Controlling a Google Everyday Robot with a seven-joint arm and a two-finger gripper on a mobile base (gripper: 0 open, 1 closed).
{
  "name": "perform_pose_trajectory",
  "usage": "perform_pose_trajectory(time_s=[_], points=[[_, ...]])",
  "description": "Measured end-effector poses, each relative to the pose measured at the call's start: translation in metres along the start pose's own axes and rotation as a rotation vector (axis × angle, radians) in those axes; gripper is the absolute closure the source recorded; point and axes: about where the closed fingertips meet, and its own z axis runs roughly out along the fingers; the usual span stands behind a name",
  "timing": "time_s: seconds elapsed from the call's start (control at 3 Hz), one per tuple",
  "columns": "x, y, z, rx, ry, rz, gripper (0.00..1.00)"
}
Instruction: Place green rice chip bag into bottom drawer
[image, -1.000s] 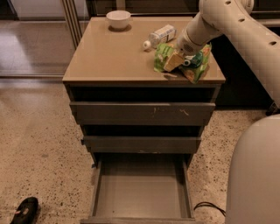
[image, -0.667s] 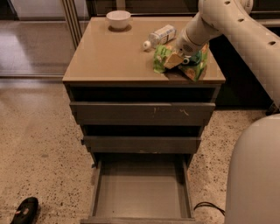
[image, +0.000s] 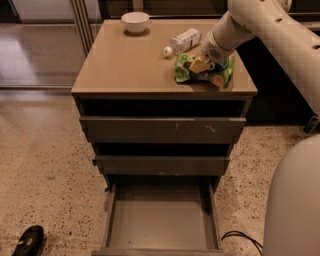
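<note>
The green rice chip bag (image: 221, 76) lies crumpled at the right front of the cabinet top (image: 125, 65). My gripper (image: 199, 65) comes down from the upper right and is shut on the bag's left half, its tan fingertips pressed into the foil. The bag looks barely raised off the top, with a shadow beneath it. The bottom drawer (image: 111, 215) is pulled out wide open below, its flat grey floor bare. It sits directly under the cabinet front, well below the bag.
A white-labelled plastic bottle (image: 184, 40) lies just behind the bag and a white bowl (image: 135, 21) stands at the back. The top drawer (image: 150, 129) and middle drawer (image: 160, 164) stick out slightly. My white base (image: 295, 210), a cable (image: 240, 236) and a black shoe (image: 27, 242) are on the floor.
My gripper has closed almost in place, drawing the bag's right side in; the bag's shape has bunched a little more. The drawers, bottle and bowl have not moved.
</note>
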Motion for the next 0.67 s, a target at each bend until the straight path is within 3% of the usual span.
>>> perform_pose_trajectory(time_s=[0.67], points=[[-0.030, 0.056, -0.081, -0.012, -0.064, -0.121, 1.00]])
